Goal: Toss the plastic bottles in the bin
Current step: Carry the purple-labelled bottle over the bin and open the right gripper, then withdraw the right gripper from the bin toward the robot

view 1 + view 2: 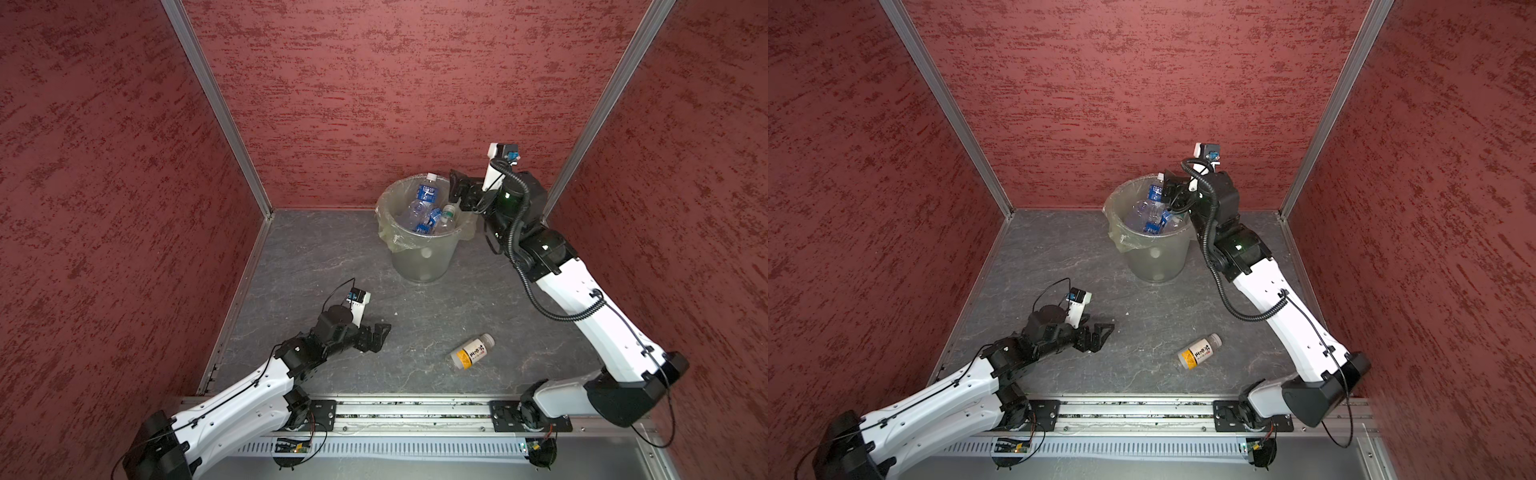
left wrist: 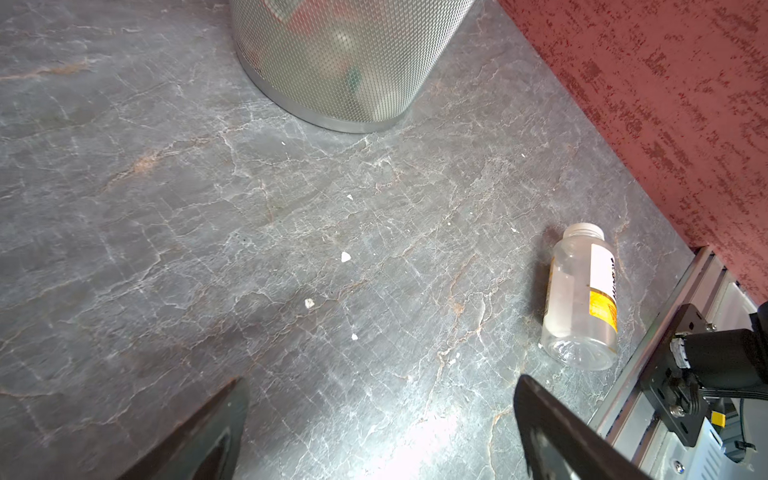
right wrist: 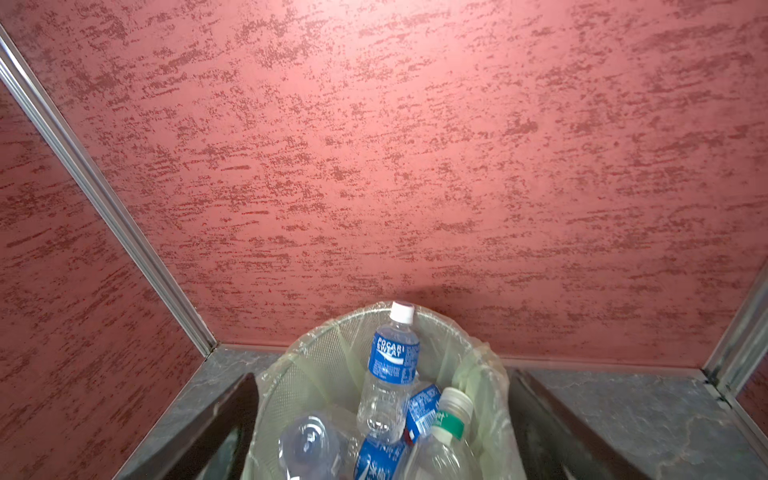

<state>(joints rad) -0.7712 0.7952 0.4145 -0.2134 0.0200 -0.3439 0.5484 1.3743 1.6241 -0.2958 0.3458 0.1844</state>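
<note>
The bin (image 1: 419, 262), a round mesh bucket lined with a translucent bag, stands at the back of the floor and holds several plastic bottles. Among them are a blue-labelled one (image 3: 392, 365) leaning on the far rim and a green-labelled one (image 3: 446, 432). My right gripper (image 1: 455, 195) hovers open over the bin's right rim, with nothing between its fingers. One bottle with a white-yellow label (image 1: 470, 351) lies on its side on the floor near the front. My left gripper (image 1: 380, 338) rests low and open, left of that bottle and apart from it.
Red textured walls (image 1: 374, 104) close in the floor on three sides, with metal corner posts. A metal rail (image 1: 415, 411) with both arm bases runs along the front edge. Small white specks (image 2: 345, 257) dot the grey stone-patterned floor.
</note>
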